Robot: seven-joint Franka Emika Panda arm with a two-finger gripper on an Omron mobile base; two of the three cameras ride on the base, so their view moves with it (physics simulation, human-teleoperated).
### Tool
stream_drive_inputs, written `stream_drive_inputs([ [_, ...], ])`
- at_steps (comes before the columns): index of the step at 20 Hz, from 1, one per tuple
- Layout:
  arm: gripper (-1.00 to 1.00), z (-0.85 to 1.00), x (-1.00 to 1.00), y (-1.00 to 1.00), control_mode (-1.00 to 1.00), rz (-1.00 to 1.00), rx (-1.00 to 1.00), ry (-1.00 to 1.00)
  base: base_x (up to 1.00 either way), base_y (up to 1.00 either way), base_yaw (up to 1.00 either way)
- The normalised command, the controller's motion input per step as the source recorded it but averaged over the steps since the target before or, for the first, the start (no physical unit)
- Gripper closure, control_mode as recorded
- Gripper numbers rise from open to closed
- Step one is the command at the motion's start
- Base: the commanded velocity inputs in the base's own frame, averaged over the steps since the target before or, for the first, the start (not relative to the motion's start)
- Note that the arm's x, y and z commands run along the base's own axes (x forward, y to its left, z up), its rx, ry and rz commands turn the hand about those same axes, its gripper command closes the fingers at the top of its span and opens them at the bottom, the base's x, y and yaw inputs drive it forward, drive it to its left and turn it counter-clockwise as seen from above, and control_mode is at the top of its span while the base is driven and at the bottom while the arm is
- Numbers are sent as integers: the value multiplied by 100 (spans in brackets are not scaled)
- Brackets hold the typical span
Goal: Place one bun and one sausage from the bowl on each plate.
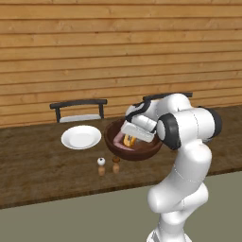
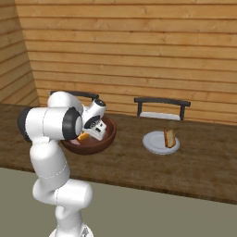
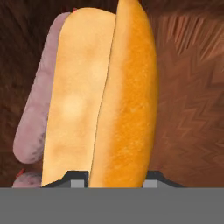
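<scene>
Item: bun point(image 3: 103, 96), in the bowl point(image 1: 142, 152) at mid-worktop point(image 1: 42, 165), lying against a sausage point(image 3: 37, 109). Fingers point(image 3: 153, 178) stood either side of the bun's near end, apparently clenched on it for lifting; contact itself hidden. Far-side plate point(image 1: 81, 137) bare; the other plate point(image 2: 155, 144) held a bun-like piece, sausage indiscernible.

Grainy dark wooden bowl point(image 3: 188, 87); matt golden bun point(image 3: 105, 100); smooth pinkish sausage point(image 3: 37, 113); glossy white plate point(image 1: 81, 137); rough wooden table point(image 1: 42, 165).
</scene>
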Motion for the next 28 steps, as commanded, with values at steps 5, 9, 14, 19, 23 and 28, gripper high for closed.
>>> stream_drive_inputs([
  [5, 100, 60, 0, -13, -100, 0, 0, 0, 0, 0, 0],
  [9, 100, 93, -15, -1, -100, 2, 1, -1, 0, 0, 0],
  [14, 100, 92, -23, 44, -100, 18, -5, -14, 0, 0, 0],
  [19, 100, 71, -15, 97, -100, 26, -21, -2, 0, 0, 0],
  [23, 100, 11, -51, 100, -100, 25, -28, -2, 0, 0, 0],
  [28, 100, 11, -28, 91, -100, 22, -20, 0, 0, 0, 0],
])
